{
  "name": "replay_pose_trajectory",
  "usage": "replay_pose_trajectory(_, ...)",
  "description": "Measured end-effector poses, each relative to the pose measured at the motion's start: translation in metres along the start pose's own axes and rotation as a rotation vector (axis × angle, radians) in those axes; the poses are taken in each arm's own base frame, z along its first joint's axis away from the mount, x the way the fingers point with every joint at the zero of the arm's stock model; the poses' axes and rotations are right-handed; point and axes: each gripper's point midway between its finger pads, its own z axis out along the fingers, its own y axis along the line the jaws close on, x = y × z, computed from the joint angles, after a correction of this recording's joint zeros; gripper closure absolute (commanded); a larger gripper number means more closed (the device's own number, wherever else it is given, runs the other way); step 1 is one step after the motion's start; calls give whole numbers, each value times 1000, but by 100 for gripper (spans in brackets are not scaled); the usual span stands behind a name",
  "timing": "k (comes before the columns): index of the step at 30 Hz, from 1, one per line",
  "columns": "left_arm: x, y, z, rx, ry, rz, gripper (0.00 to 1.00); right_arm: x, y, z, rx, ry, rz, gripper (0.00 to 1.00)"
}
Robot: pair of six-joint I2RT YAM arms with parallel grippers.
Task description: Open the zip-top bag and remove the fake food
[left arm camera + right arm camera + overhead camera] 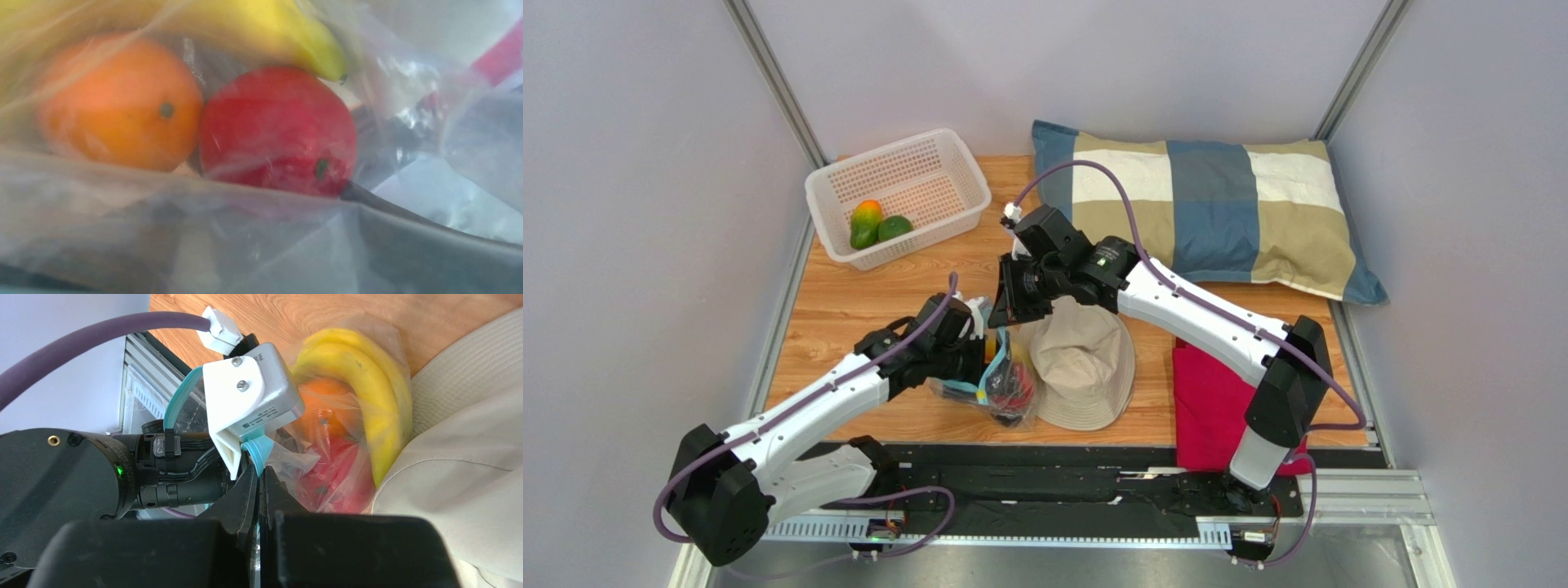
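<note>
Slumping on the wooden table (842,319) against the beige bucket hat (1081,361), the zip-top bag (1011,390) holds the fake food (276,128). The right gripper (260,471) pinches its rim, fingers pressed together. The left gripper (979,353) sits at its mouth, and I cannot tell its grip.

Plain grey walls (640,184) enclose a wooden table (824,325) under even light.

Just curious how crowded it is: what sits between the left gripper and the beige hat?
The zip-top bag of fake food, lying against the hat; the top view shows it.
</note>
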Motion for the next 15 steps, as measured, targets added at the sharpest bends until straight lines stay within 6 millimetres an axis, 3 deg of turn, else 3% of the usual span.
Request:
replay_pose_trajectory(3, 9, 2, 10, 34, 13, -16, 2, 11, -9, 9, 8, 22, 43, 100)
replay_pose_trajectory(7, 10, -1, 19, 75, 17, -26, 3, 17, -14, 10, 15, 22, 66, 100)
replay_pose_trajectory(15, -10, -2, 23, 59, -85, -65, 5, 14, -10, 0, -2, -11, 80, 100)
